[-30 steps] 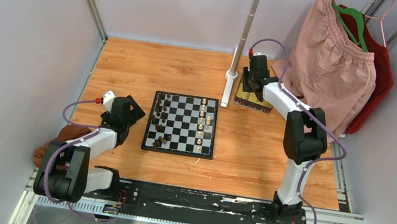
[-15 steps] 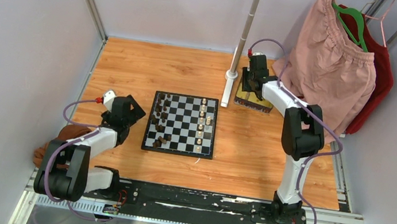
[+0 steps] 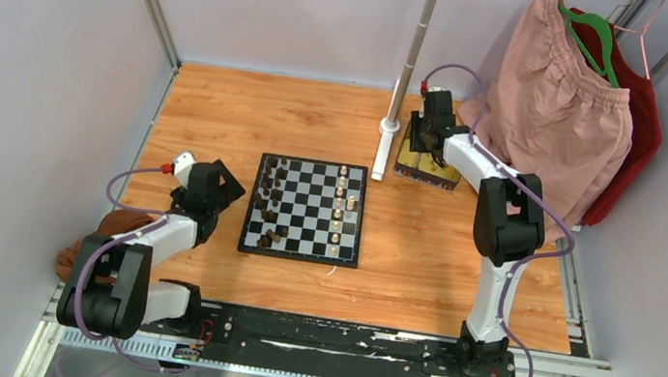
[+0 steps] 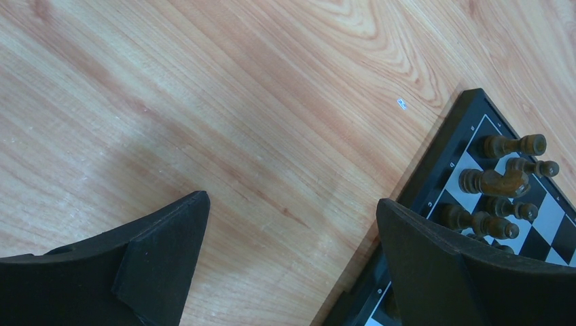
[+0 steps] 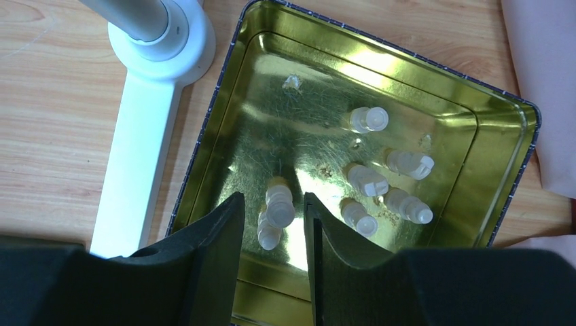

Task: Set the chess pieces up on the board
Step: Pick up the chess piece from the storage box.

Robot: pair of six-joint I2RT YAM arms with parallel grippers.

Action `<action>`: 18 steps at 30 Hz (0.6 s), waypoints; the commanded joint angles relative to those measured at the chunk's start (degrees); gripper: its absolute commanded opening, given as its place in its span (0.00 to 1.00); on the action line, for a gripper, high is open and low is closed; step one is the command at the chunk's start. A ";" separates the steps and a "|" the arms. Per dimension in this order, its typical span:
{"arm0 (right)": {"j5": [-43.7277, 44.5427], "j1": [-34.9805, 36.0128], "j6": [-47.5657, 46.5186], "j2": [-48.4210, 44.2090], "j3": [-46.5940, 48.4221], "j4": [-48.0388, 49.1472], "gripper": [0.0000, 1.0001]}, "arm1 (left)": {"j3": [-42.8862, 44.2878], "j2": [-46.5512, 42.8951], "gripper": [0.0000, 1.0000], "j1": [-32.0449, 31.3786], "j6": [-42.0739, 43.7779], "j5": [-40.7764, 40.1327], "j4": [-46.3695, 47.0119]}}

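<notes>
The board point(image 3: 304, 234) lies mid-table. Dark brown pieces point(image 3: 269, 192) crowd its left columns, some lying down, and cream pieces point(image 3: 339, 199) stand in a column near its right side. My left gripper point(image 3: 228, 192) hovers open and empty over bare wood point(image 4: 291, 200), beside the board's left border point(image 4: 451, 133); dark pieces point(image 4: 502, 180) show there. My right gripper point(image 3: 427, 144) hangs over the gold tin point(image 3: 430, 173). In the right wrist view its jaws point(image 5: 272, 197) stand apart on either side of a cream piece point(image 5: 279, 206), without clearly touching it. Several more cream pieces point(image 5: 370, 180) lie in the tin point(image 5: 435, 95).
A white pole with a round base point(image 3: 389, 126) stands just left of the tin and shows in the right wrist view point(image 5: 159, 41). Pink and red garments point(image 3: 556, 101) hang at the back right, beside the tin's right side. A brown cloth point(image 3: 95, 230) lies by the left arm.
My right gripper has shifted slightly to the right over the tin. The left arm and the pieces on the board have not moved.
</notes>
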 commanded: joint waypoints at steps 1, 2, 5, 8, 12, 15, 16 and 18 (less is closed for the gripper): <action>-1.25 -0.71 -0.13 1.49 1.60 -0.37 0.41 | 0.95 0.52 1.00 -0.56 0.68 -0.20 0.05; -1.24 -0.71 -0.08 1.57 1.62 -0.32 0.41 | 0.95 0.53 1.00 -0.56 0.68 -0.20 0.05; -1.25 -0.71 -0.02 1.76 1.54 -0.34 0.41 | 0.95 0.50 1.00 -0.56 0.68 -0.20 0.10; -1.14 -0.71 -0.02 2.09 1.53 -0.40 0.40 | 0.96 0.52 1.00 -0.56 0.68 -0.20 0.06; -1.31 -0.67 -0.14 2.70 1.74 -0.41 0.40 | 0.96 0.50 1.00 -0.67 0.68 -0.20 0.08; -1.40 -0.78 -0.09 3.07 1.89 -0.47 0.39 | 0.95 0.53 1.00 -0.66 0.74 -0.20 0.08; -1.40 -0.80 -0.07 3.16 1.89 -0.45 0.38 | 0.95 0.56 1.00 -0.65 0.68 -0.20 0.09; -1.48 -0.80 0.07 3.26 1.97 -0.54 0.33 | 1.03 0.49 1.00 -0.70 0.74 -0.20 0.12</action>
